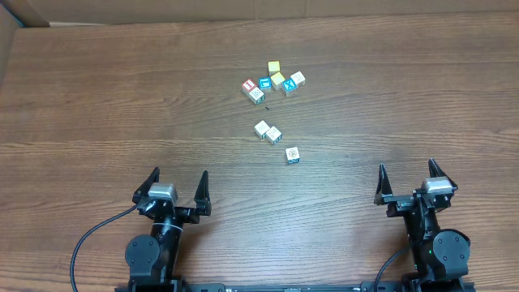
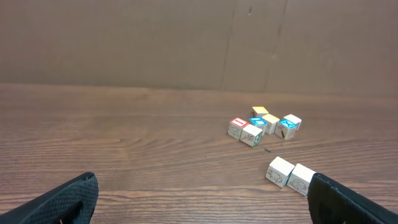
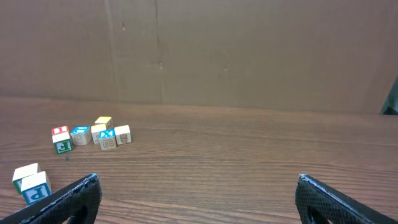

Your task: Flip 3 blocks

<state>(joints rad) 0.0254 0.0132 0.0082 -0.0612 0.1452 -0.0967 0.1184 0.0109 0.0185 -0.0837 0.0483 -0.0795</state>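
Note:
Three pale blocks lie mid-table. Two of them touch side by side [image 1: 261, 129] [image 1: 273, 134], and the third [image 1: 292, 154] sits apart, nearer the front. The left wrist view has the pair [image 2: 280, 171] [image 2: 301, 179] by its right finger. At the far left of the right wrist view a block with a blue letter on its side [image 3: 36, 186] stands in front of another pale block [image 3: 25, 170]. My left gripper [image 1: 179, 173] [image 2: 202, 180] and right gripper [image 1: 406, 166] [image 3: 198, 179] stand open and empty near the front edge, well short of the blocks.
A cluster of several coloured cubes [image 1: 274, 82] [image 2: 264, 124] [image 3: 93, 134], with yellow, blue and red faces, sits farther back. A brown cardboard wall [image 2: 186, 43] closes off the far side of the wooden table [image 1: 122, 97].

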